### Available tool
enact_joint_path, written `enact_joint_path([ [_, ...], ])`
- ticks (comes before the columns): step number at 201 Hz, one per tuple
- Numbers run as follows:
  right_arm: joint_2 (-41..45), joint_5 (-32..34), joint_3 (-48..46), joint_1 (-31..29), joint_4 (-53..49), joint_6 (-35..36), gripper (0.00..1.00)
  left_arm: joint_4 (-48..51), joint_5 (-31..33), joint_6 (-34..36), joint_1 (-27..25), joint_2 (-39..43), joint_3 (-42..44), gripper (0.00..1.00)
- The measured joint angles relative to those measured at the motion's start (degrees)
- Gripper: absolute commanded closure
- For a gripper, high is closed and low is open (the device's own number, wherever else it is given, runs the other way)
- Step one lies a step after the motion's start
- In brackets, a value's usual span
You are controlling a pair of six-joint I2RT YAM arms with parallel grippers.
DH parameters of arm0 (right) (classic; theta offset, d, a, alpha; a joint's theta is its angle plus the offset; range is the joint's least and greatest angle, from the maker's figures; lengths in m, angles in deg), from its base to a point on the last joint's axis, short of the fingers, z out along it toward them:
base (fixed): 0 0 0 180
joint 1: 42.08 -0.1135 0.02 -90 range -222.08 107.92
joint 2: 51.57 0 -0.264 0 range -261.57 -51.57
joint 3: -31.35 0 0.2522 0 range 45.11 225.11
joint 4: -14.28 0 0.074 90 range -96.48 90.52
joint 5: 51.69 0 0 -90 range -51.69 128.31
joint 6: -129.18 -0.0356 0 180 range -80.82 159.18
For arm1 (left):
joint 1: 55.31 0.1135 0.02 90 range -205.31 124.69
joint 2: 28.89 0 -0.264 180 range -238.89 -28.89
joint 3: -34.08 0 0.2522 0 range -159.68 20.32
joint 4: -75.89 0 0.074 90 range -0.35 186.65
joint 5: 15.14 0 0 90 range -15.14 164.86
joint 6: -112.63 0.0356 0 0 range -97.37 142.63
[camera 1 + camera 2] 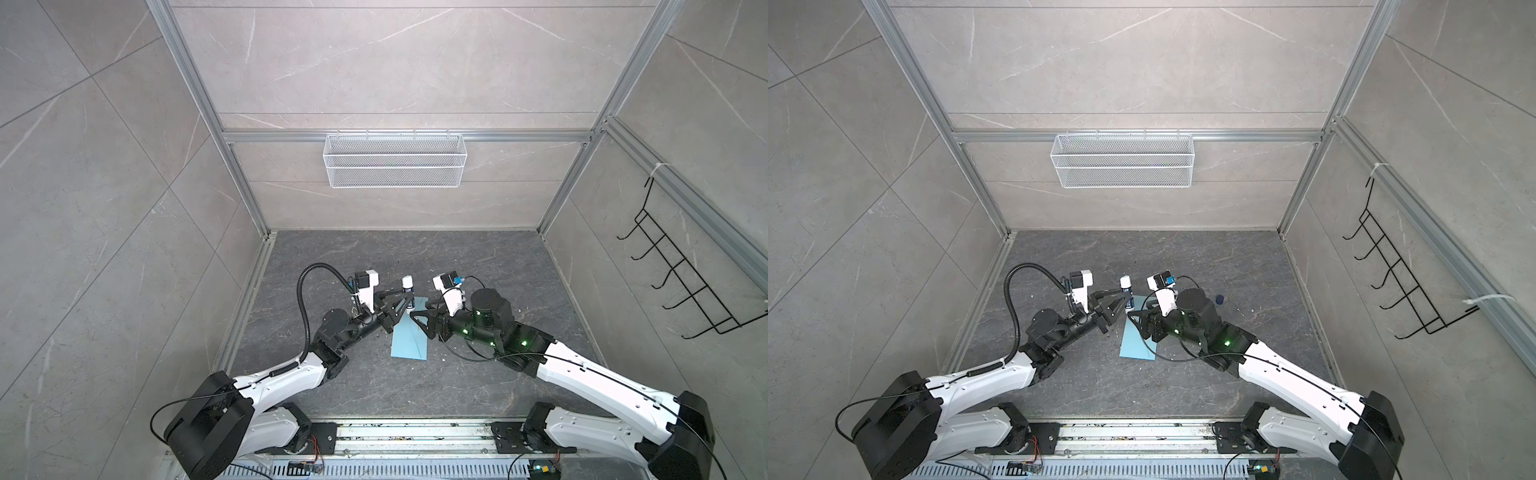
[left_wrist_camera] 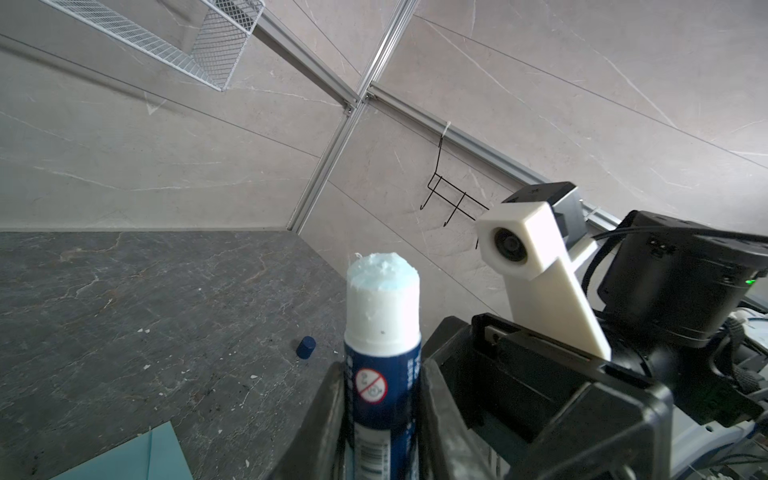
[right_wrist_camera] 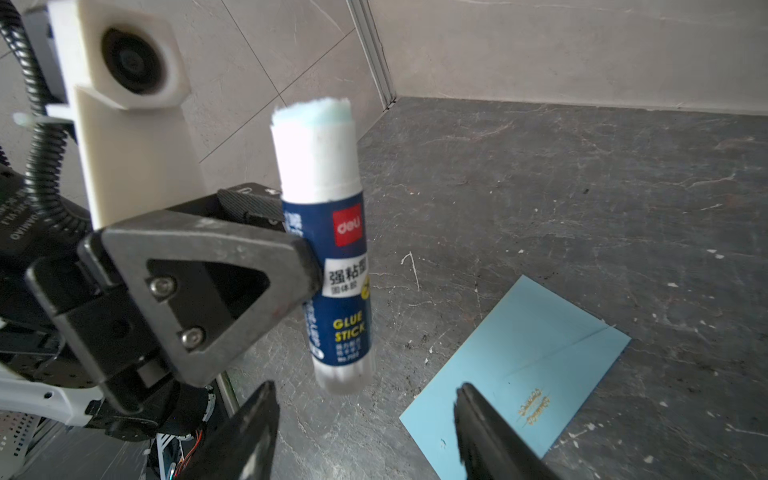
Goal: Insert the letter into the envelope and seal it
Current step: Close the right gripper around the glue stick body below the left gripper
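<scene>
left claw (image 2: 382,409) clamps glue stick (image 3: 328,174), gold print (image 3: 534,407) on envelope (image 3: 540,332), right wrist only

- Dark grey marbled tabletop (image 1: 374,386), speckled with small white bits.
- Light blue envelope (image 1: 409,344) lay flat near the middle.
- Small dark blue cap (image 1: 1219,299) lay well apart from it.

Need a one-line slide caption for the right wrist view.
Left pincer grips an uncapped glue stick, glue end up; open right pincer hovers above the light blue envelope.
</scene>
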Motion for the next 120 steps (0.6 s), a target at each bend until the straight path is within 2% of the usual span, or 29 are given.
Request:
enact_joint_path([
  [54,-1.5,-1.3,1.4,0.0,2.3,0.0,0.40,-1.9,-2.3,-1.9,0.0,-1.1,-0.6,1.00],
  [104,-3.8,-1.7,2.7,0.0,3.0,0.6,0.54,-3.0,-2.7,-3.0,0.0,-1.7,-0.7,1.00],
  [120,-4.0,-1.7,3.1,0.0,3.0,1.0,0.62,-3.0,-2.7,-3.1,0.0,-1.7,-0.7,1.00],
])
